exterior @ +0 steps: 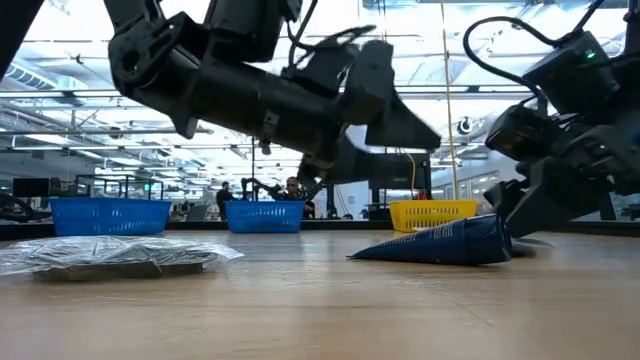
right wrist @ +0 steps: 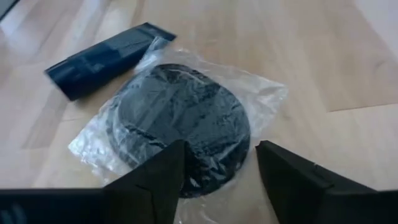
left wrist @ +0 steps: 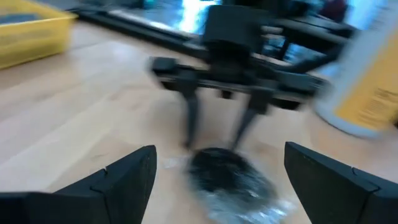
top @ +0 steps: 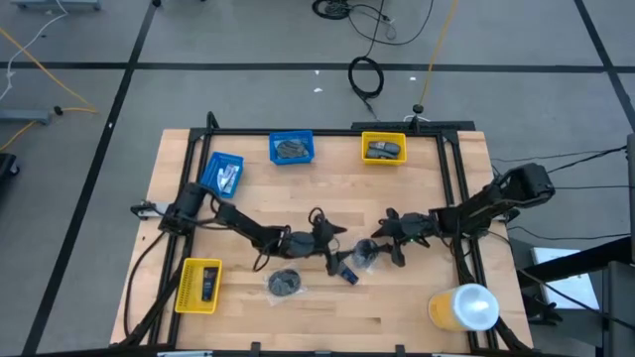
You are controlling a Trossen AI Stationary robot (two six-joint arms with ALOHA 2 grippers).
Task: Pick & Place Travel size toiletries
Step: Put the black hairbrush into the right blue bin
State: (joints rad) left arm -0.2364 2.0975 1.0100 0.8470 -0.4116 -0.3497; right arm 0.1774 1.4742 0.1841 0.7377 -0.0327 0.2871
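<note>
Several toiletries already lie in the four bins, for example in the yellow bin (top: 198,286) at the left. On the table a wrapped dark pad (top: 285,283) waits, not yet sorted. The left gripper (top: 323,238), jaws wide apart, holds nothing. A dark blue tube (top: 346,273) lies beside a second wrapped pad (right wrist: 180,121). The right gripper (right wrist: 217,165) stands over that pad, jaws apart, not clamped. The big yellow-and-white cylinder (top: 464,306) stands well apart.
</note>
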